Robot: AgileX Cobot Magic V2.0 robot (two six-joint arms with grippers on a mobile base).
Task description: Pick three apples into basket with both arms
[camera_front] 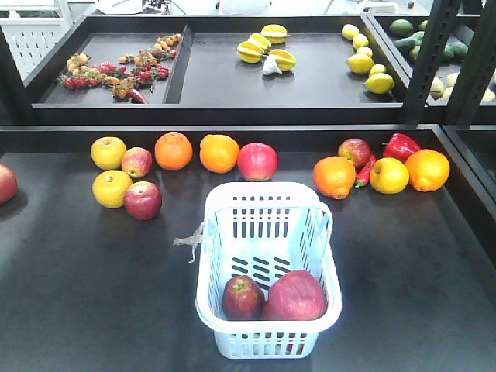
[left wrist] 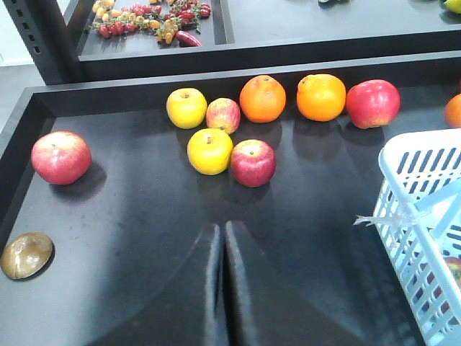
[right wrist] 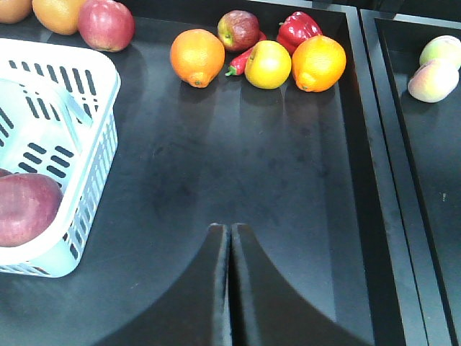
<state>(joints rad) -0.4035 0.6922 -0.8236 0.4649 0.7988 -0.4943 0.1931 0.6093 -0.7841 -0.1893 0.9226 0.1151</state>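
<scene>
Closest to me, my left hand [left wrist: 222,288] shows in its wrist view with both fingers pressed together and nothing between them; my right hand [right wrist: 230,288] reads the same, closed and empty, hanging over bare black worktop [camera_front: 93,294].

Just beyond sits the basket [camera_front: 267,271], white with slotted sides. Two dark red apples lie touching at its near end: a smaller apple [camera_front: 242,297] on the left and a larger apple [camera_front: 295,297] beside it. By my count that leaves one to fetch.

I judge the red apple [left wrist: 252,162] ahead of the left hand the best candidate. It sits touching a yellow apple [left wrist: 209,151], with a paler pinkish apple [left wrist: 223,114] just behind. To do this well I would spread the fingers before descending, come down with the fingers straddling the free sides so they don't nudge the yellow neighbour, and close across the widest part, since a round waxy fruit will likely squirt out if pinched high.

A lone red apple [left wrist: 61,156] at far left is cleaner to grasp, with nothing near it, though it means a longer carry to the basket.

On the right, the red apple [right wrist: 239,29] is wedged among an orange [right wrist: 197,56], a red pepper [right wrist: 299,27] and a yellow apple [right wrist: 267,64], so I'd leave it. A further red apple [camera_front: 257,161] stands in the back row behind the basket.
</scene>
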